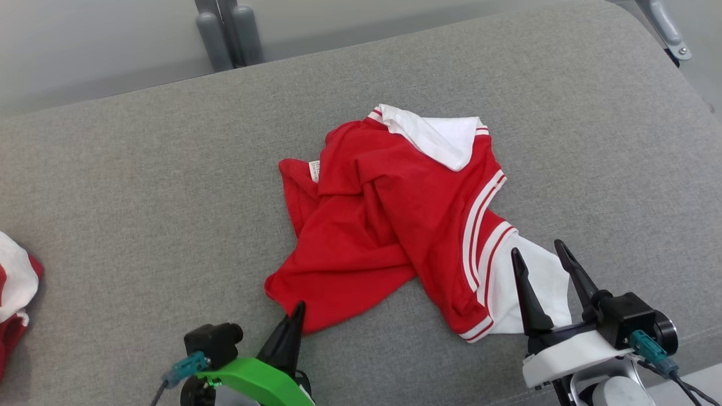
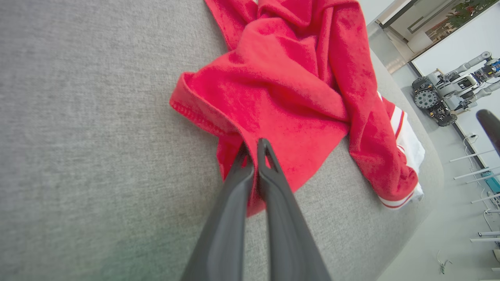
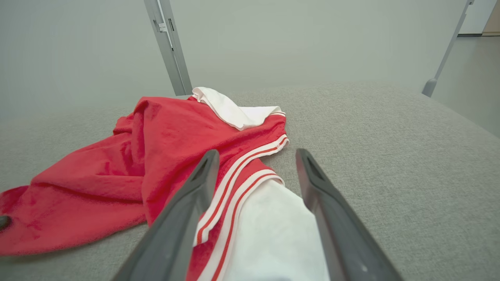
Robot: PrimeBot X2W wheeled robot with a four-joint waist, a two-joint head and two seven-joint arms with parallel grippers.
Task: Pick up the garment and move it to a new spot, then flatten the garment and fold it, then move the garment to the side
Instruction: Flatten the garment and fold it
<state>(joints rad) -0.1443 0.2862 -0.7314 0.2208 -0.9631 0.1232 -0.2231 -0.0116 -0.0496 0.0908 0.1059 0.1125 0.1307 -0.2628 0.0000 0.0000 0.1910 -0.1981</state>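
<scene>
A crumpled red garment (image 1: 395, 225) with white sleeves and striped trim lies in the middle of the grey cushioned surface (image 1: 141, 186). My left gripper (image 1: 298, 307) is at the garment's near left hem. In the left wrist view the left gripper (image 2: 252, 145) is shut, pinching the red fabric (image 2: 297, 78) at its edge. My right gripper (image 1: 537, 247) stands open over the white sleeve at the garment's near right corner. In the right wrist view the sleeve and the striped trim (image 3: 250, 183) lie between its spread fingers (image 3: 195, 187).
Another red and white cloth (image 1: 14, 287) lies at the far left edge. Grey metal posts (image 1: 228, 34) stand behind the surface. The cushion's rounded edge drops to the floor on the right, where another wheeled robot (image 2: 449, 93) stands in the distance.
</scene>
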